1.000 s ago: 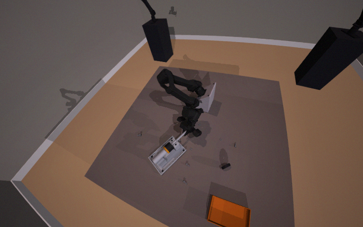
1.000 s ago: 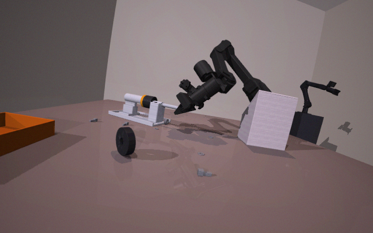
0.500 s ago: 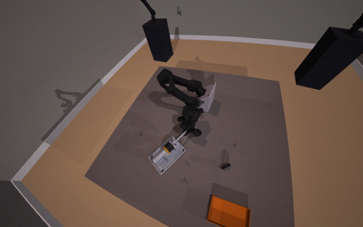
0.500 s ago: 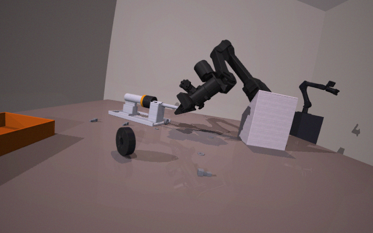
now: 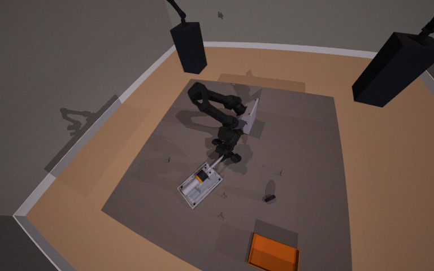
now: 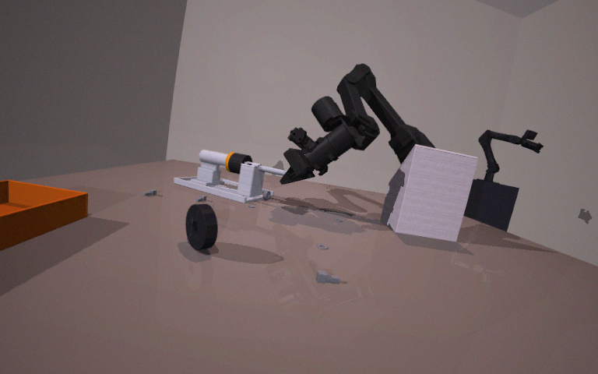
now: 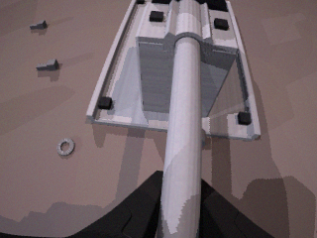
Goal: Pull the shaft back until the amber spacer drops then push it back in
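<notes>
Holds the white shaft [image 5: 217, 161] [image 6: 272, 169] [image 7: 185, 124] near its free end between the closed fingers of the tool [image 5: 225, 155] [image 6: 284, 179] [image 7: 174, 180]. Passes the shaft through the near support block [image 6: 251, 179] [image 7: 188, 22] of the white fixture base [image 5: 208, 193] [image 6: 211, 190] [image 7: 110, 64]. Carries the amber spacer [image 5: 199, 178] [image 6: 226, 162] above the base, between the white cylinder [image 5: 190, 187] [image 6: 212, 156] and the black spacer [image 5: 203, 175] [image 6: 240, 162]. Places the base toward the lower-left corner of the worktop [image 5: 313, 143] [image 6: 396, 308] [image 7: 30, 183], as seen from the top. Stands a separate black disc [image 5: 269, 197] [image 6: 207, 226] upright toward the right edge. Locates the orange bin [image 5: 272, 255] [image 6: 52, 216] toward the bottom edge, well apart from the base. Seats the arm's pale pedestal [image 5: 252, 112] [image 6: 434, 198] toward the upper edge.
</notes>
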